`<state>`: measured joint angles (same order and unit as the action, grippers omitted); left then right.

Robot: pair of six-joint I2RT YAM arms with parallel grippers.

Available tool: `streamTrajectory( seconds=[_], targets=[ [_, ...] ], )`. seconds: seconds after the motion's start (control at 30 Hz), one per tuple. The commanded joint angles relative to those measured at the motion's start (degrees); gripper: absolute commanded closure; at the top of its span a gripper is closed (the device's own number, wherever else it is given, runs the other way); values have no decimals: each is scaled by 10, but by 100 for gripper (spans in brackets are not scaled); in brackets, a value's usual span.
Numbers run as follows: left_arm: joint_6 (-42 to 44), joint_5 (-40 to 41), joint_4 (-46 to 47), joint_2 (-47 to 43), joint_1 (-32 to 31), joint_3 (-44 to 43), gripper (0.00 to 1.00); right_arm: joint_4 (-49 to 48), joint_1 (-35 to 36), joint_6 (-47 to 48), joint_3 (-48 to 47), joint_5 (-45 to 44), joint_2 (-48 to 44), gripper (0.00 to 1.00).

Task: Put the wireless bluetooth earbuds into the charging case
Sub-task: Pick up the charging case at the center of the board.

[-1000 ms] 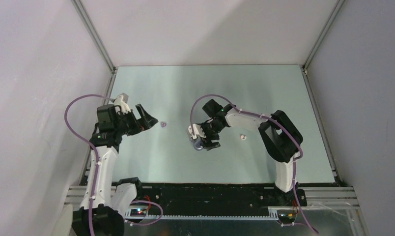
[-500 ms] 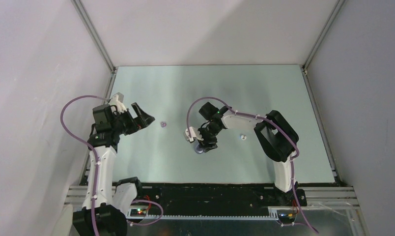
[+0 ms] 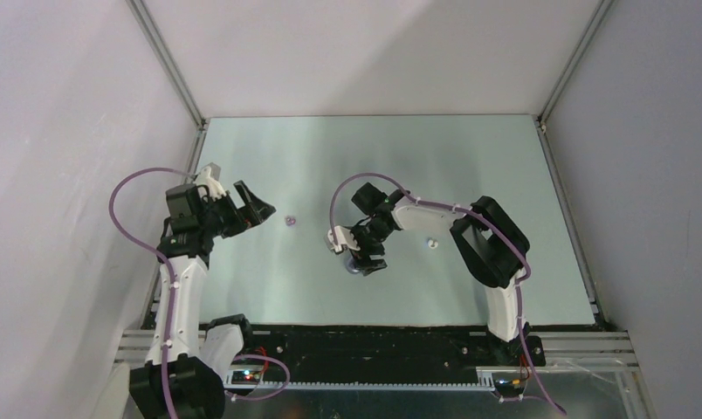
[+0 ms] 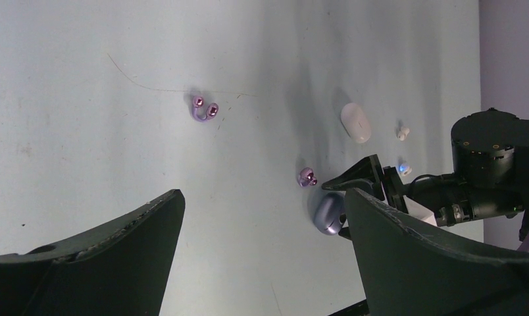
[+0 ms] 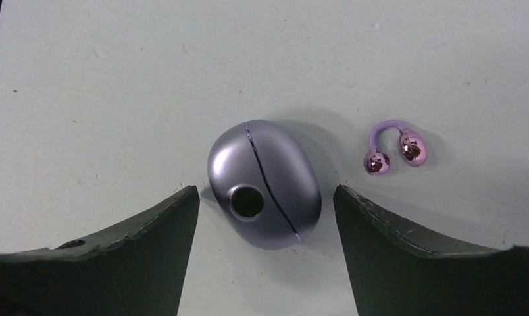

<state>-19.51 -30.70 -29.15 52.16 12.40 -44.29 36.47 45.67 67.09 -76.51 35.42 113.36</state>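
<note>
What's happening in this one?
The right gripper is open, its jaws either side of a closed lilac-grey case on the table, not gripping it; a purple clip-style earbud lies beside the case. The left gripper is open and empty, with a second purple earbud ahead of it. The white charging case and two white earbuds lie untouched, apart from both grippers.

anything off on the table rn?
Yes. The right gripper, fingers open, straddles the closed lilac-grey case, not the white charging case, which lies apart near the white earbuds. Two purple clip buds lie scattered, and a thin hair-like strand lies on the table.
</note>
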Motion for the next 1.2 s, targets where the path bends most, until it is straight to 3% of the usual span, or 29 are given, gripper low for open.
streamTrajectory(
  seconds=[0.0, 0.17, 0.27, 0.43, 0.67, 0.87, 1.17],
  targets=[
    [-3, -16, 24, 2, 4, 8, 2, -13, 11, 7, -15, 7, 12, 23],
    [-23, -13, 45, 18, -3, 12, 4, -1, 15, 2, -15, -7, 12, 38],
    [-23, 7, 56, 41, -31, 2, 4, -2, 5, -28, -14, -7, -4, 52],
    [-19, 21, 109, 89, -97, -31, 5, -99, -25, -159, 15, -45, -109, 64],
    [-14, 2, 241, 134, -234, -104, 5, -236, -63, -327, 42, -150, -301, 61],
    [-32, -34, 356, 165, -293, -159, 4, -345, -46, -354, 85, -225, -387, 64],
    [38, -137, 322, 198, -343, -225, 10, -429, -6, -340, 122, -284, -410, 64]
  ],
)
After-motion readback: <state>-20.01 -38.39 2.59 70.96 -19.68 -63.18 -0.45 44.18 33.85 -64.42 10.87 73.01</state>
